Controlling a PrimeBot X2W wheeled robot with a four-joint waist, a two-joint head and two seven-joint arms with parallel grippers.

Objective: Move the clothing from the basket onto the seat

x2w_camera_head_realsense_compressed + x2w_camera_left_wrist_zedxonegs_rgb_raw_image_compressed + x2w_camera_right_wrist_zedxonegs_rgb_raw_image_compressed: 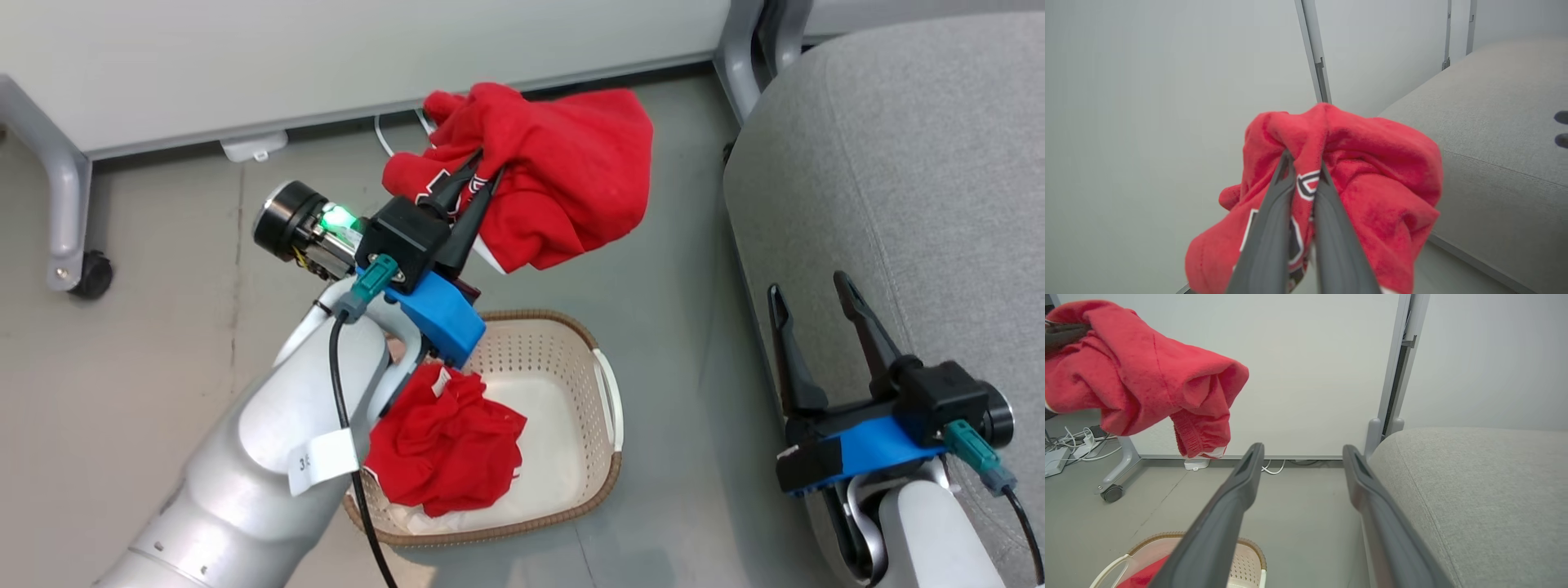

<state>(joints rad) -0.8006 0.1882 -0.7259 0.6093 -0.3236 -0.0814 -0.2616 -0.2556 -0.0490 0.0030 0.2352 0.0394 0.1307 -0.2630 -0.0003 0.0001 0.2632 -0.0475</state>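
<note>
1. Over the grey floor (163,343), beyond the basket and near the white panel, your left pincer (488,163) is clamped shut on a red soft fabric garment with black-and-white lettering (571,163). The left wrist view shows the left pincer (1305,161) with both fingers pressed close together into the cloth.
2. The lifted garment (1139,367) hangs free in the air, beyond the basket and apart from the seat.
3. I judge that the step in hand is the carry. The lifted garment is out of the basket but not yet over the seat.
4. For the next move you should bring the two pincers together, and let the right one take the garment before the left lets go. Then lower it onto the large grey woven-fabric cushion seat (898,163) and release. Loose folds hang below the fingers, so keep enough height to pass the rounded edge of the seat.
5. Your right pincer (808,287) is open and empty, at the near edge of the seat. It is free to take the garment.
6. The small cream perforated plastic basket with a brown woven-look rim (600,482) stands on the floor. A second red garment (445,449) lies crumpled in its left half, and the other half shows a bare bottom. At least one more trip seems needed.
</note>
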